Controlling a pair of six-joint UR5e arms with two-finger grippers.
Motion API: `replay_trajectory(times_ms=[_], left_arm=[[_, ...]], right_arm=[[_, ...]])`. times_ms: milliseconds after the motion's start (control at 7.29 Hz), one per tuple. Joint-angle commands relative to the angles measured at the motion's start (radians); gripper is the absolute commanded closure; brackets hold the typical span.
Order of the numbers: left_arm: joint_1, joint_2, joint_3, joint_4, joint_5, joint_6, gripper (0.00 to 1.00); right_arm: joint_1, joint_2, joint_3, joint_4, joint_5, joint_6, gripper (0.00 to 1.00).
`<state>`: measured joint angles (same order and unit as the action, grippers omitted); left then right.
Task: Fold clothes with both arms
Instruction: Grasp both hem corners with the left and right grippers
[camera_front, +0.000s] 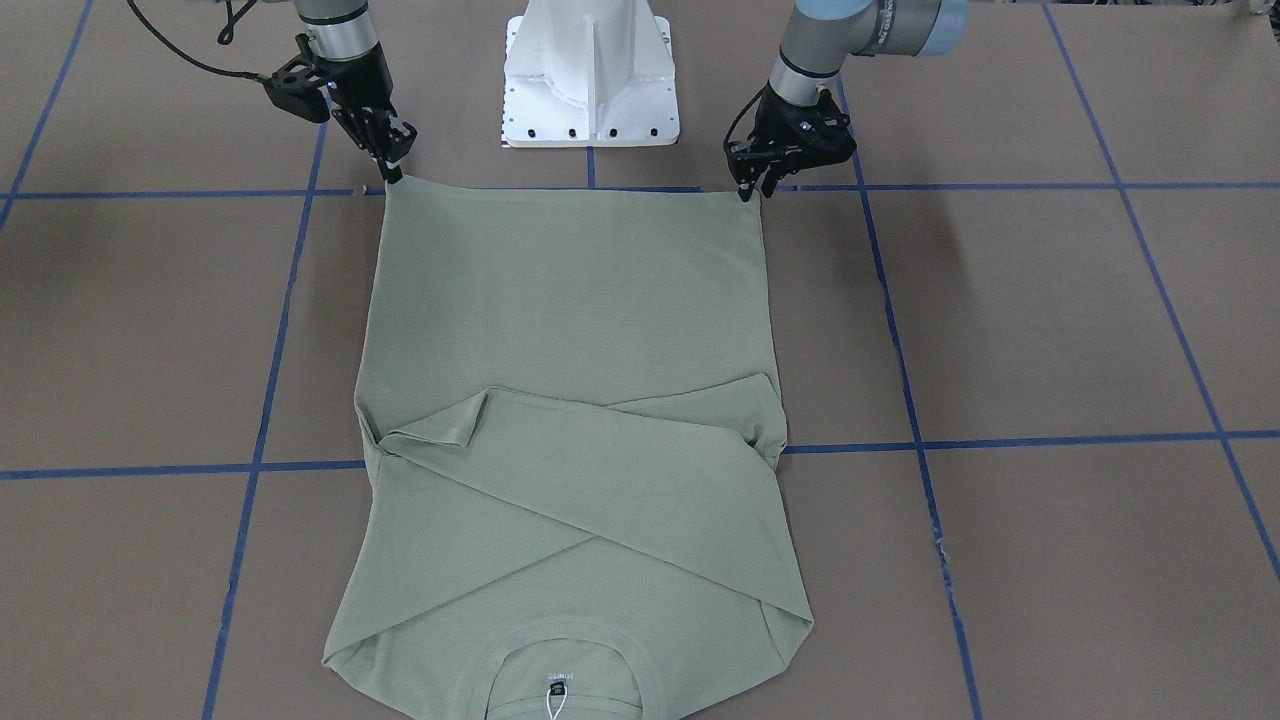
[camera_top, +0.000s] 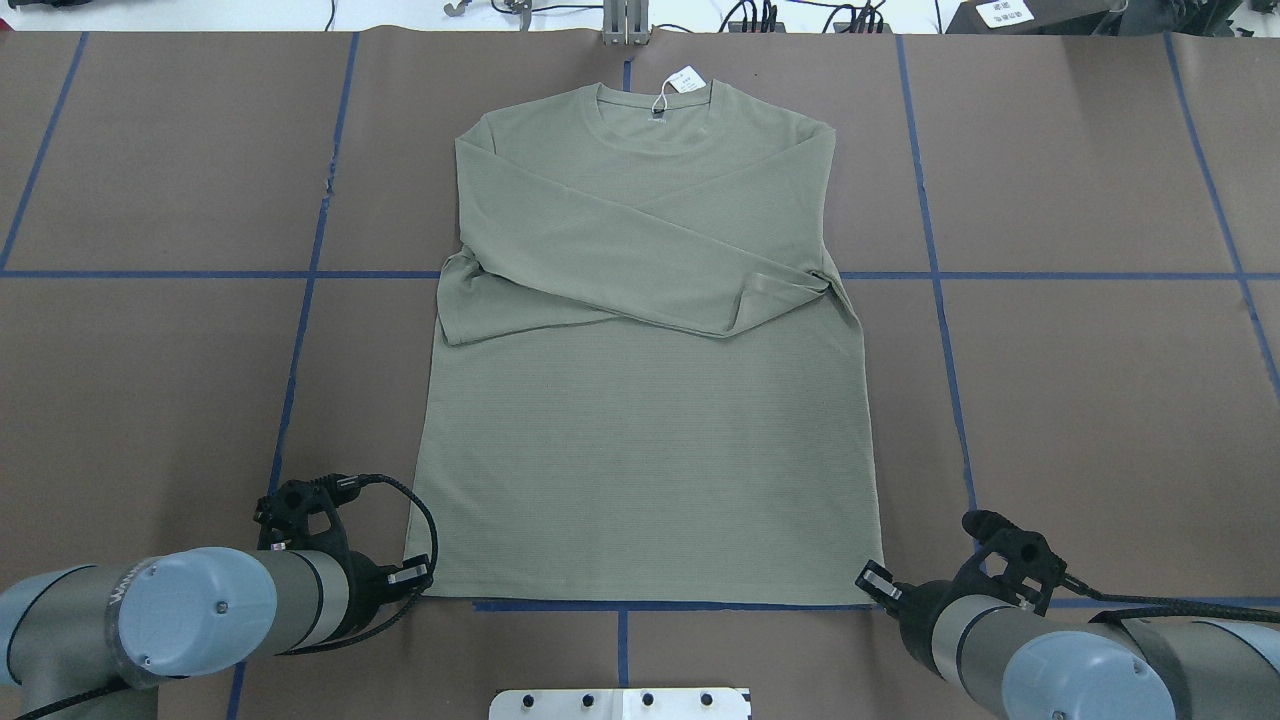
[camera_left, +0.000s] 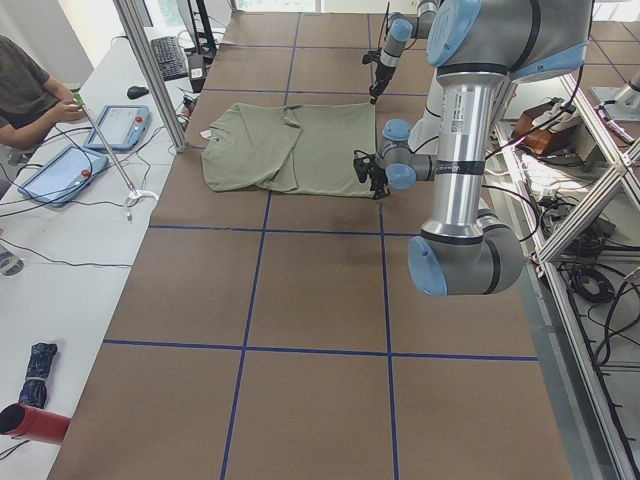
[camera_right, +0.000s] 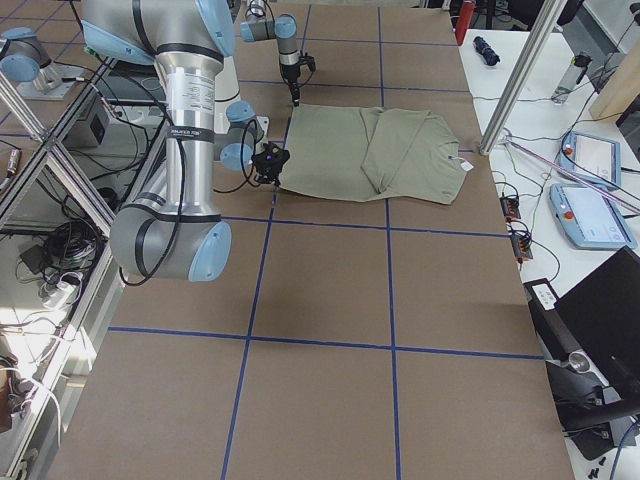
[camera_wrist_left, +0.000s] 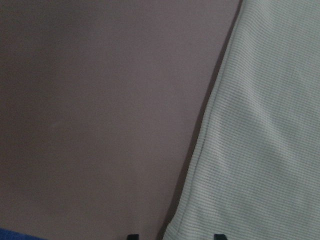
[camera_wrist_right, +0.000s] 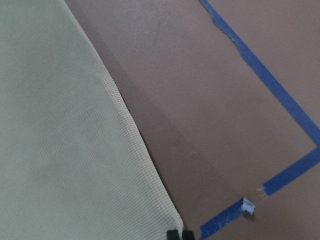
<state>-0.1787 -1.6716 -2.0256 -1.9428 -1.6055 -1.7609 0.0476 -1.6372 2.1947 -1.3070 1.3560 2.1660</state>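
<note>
The sage-green long-sleeved knit shirt (camera_top: 640, 420) lay flat on the brown, blue-taped table (camera_top: 1100, 400), sleeves crossed, hem nearest the robot. Soft, light and limp, it seemed best pinched at both hem corners. The black left gripper (camera_front: 750, 188) straddled one corner with jaws apart; the black right gripper (camera_front: 392, 172) sat at the other, jaws looking closed.

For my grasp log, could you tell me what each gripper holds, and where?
Left gripper: open astride a hem corner of the shirt, holding nothing. Right gripper: shut at the other corner; pinch unclear.
</note>
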Motion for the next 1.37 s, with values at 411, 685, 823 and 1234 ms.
replay_trajectory(times_ms=[411,685,823,1234], left_arm=[[-0.007,0.05,-0.14,0.007,-0.07,0.0,1.0],[0.06,0.119,-0.264,0.008,-0.096,-0.146,1.0],[0.061,0.122,-0.322,0.027,-0.096,-0.153,1.0],[-0.116,0.006,-0.332,0.136,-0.094,0.078,1.0]], right_arm=[[-0.015,-0.056,0.078,0.0,0.015,0.0,1.0],[-0.04,-0.151,0.22,0.0,0.086,0.003,1.0],[-0.037,-0.168,0.273,0.0,0.095,0.003,1.0],[0.122,-0.144,0.281,-0.041,0.095,-0.152,1.0]])
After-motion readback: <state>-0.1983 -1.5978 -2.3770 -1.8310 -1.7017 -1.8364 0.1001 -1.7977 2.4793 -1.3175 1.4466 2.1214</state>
